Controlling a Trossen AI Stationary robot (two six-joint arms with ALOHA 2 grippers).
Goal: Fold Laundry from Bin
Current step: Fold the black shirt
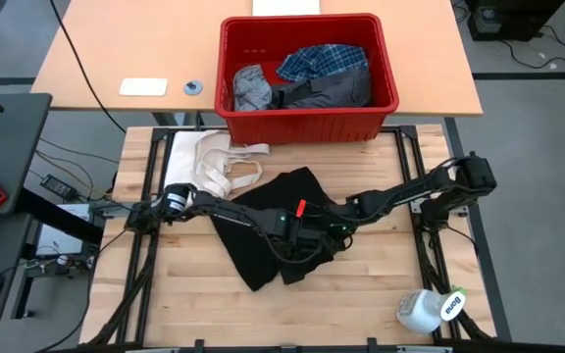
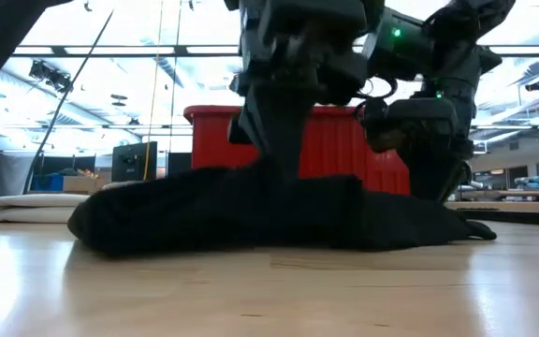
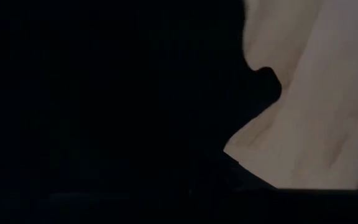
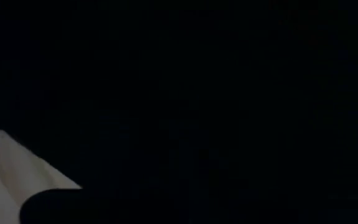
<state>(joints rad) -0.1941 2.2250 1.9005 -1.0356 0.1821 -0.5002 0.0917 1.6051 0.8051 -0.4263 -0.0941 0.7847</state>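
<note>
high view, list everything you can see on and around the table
black garment: one, black, spread on the wooden table's middle
bin: one, red, on the far edge of the wooden table
plaid shirt: one, blue-and-white, in the bin
grey garments: two, light and dark grey, in the bin
cream cloth: one, with strap loops, left of the bin
white bottle: one, green-labelled, lying at the table's near right corner
left pincer: one, dark, down on the black garment
right pincer: one, dark, down on the black garment beside the left one
</note>
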